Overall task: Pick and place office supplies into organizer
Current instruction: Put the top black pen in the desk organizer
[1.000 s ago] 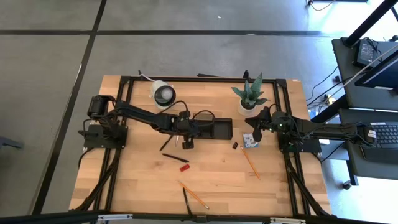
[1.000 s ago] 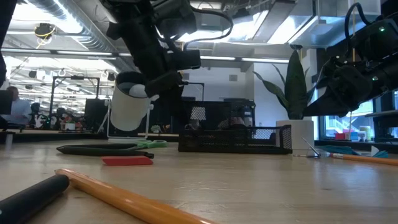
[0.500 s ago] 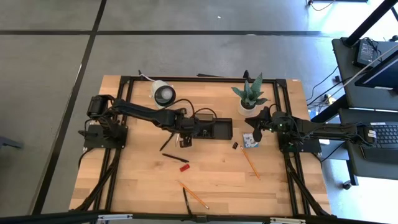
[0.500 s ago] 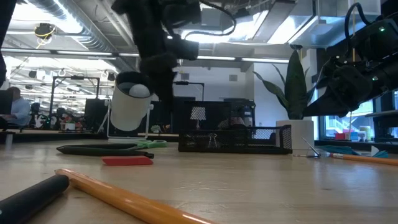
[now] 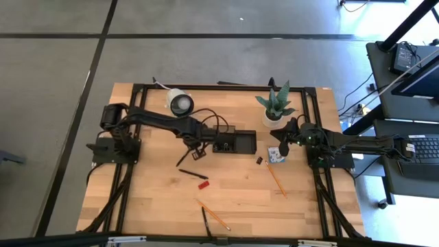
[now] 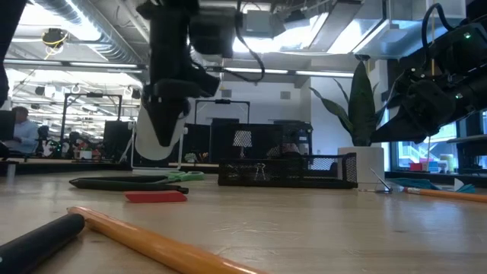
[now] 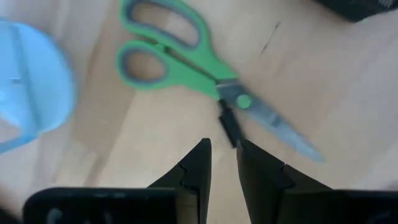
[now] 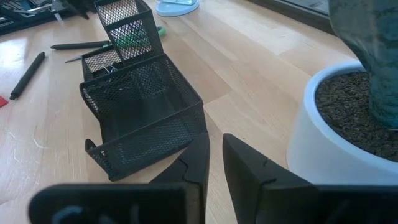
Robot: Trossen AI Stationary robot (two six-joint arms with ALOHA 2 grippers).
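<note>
Scissors (image 7: 205, 81) | green handles, grey blades, flat | black bit beside, perhaps clip

Left claw (image 5: 197, 154) moved off the organizer (image 5: 234, 141) edge, back over the green scissors (image 7: 199, 70), fingers slightly wider

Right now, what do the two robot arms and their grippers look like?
Both arms are black, built of slim jointed segments, each on a black base clamped to the table's frame. Black cables loop along the left arm near its wrist. The right arm shows a small green light. The left gripper and the right gripper each have two dark, wedge-shaped fingers with stepped inner edges.
</note>
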